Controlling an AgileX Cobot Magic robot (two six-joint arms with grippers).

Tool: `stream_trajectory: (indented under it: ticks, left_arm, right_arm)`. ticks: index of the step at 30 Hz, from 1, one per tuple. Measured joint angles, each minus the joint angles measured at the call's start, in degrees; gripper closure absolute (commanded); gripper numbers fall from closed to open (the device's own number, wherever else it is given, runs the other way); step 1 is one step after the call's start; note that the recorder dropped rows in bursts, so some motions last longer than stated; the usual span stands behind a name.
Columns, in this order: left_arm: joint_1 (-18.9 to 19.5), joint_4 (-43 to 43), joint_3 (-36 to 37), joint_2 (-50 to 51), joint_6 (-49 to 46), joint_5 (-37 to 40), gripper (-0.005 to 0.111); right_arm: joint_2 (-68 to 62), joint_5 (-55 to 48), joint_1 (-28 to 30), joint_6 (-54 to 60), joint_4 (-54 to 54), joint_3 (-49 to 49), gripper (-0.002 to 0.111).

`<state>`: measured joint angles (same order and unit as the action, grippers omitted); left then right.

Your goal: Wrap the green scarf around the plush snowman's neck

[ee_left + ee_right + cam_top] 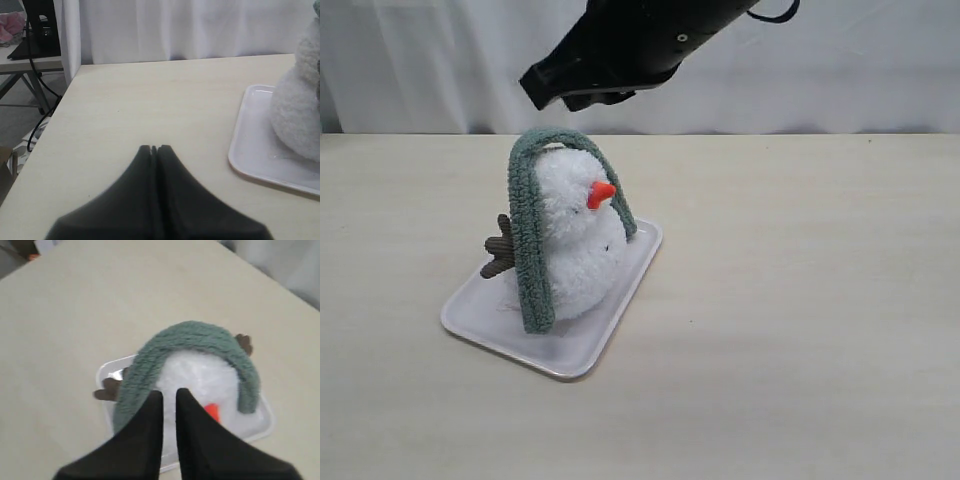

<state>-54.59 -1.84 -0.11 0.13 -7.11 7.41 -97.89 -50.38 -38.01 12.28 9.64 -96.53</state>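
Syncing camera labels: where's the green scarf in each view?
Exterior: scarf arches over the snowman, left of centre.
Left wrist: at most a dark sliver at the frame edge, on the snowman.
Right wrist: curved band mid-frame, just beyond the right tool.
Shared landmark: white tray.

Plush snowman [582, 265]: a fluffy white toy of two stacked balls, standing upright near the middle of the white tray [570, 362]. The orange cone nose [601, 194] points toward one long edge of the tray. A brown ribbed twig arm [499, 250] juts out over the opposite long edge. Green scarf [529, 255]: a fuzzy grey-green knit strip, arched over the crown of the head rather than around the snowman's neck [588, 232]. One end hangs down the body to the tray floor beside the twig arm. The other end falls on the nose side and stops partway down the body, above the tray.
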Motion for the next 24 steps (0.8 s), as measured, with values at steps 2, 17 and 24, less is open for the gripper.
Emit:
stream_trajectory:
  ticks: [2,17,24]
  left_arm:
    - [0.00,0.00,0.00,0.00,0.00,0.00,0.107]
    - [0.00,0.00,0.00,0.00,0.00,0.00,0.107]
    - [0.00,0.00,0.00,0.00,0.00,0.00,0.107]
  right_arm:
    - [-0.78,-2.22,0.00,0.66,4.75,-0.43,0.074]
    - [-18.14,-1.54,-4.59,-19.11,-8.40,-15.50,0.063]
    - [-23.86,-5.10,-4.59,-24.79,-10.22,-20.81,0.058]
